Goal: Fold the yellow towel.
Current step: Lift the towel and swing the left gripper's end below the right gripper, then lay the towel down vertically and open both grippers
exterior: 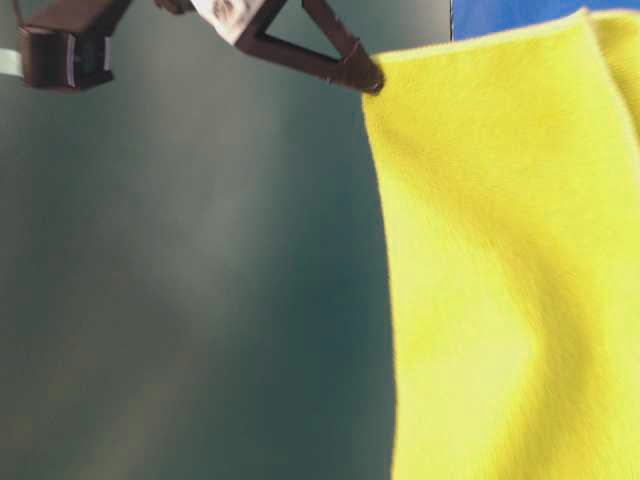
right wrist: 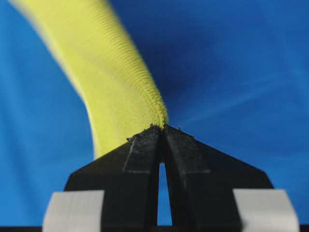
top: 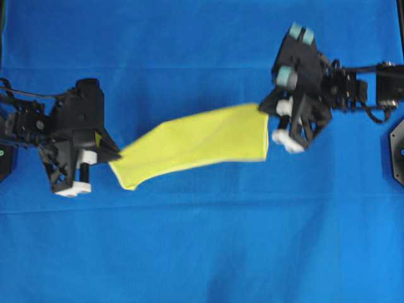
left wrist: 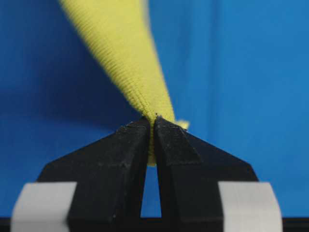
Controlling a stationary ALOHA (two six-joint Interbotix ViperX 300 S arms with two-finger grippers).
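Observation:
The yellow towel (top: 196, 144) hangs stretched in the air between my two grippers, above the blue table cloth. My left gripper (top: 117, 153) is shut on its left corner; the left wrist view shows the hem of the yellow towel (left wrist: 130, 63) pinched between the black fingertips of that left gripper (left wrist: 153, 121). My right gripper (top: 264, 107) is shut on the towel's far right corner, and its wrist view has the yellow towel (right wrist: 106, 72) running up and left from the right gripper (right wrist: 161, 128). At table level the yellow towel (exterior: 510, 260) drapes down, held at its top corner by a gripper (exterior: 372, 76).
The blue table cloth (top: 202, 252) covers the whole table, with faint crease lines across it. A black arm base (top: 396, 151) stands at the right edge and another black base (top: 5, 158) at the left edge.

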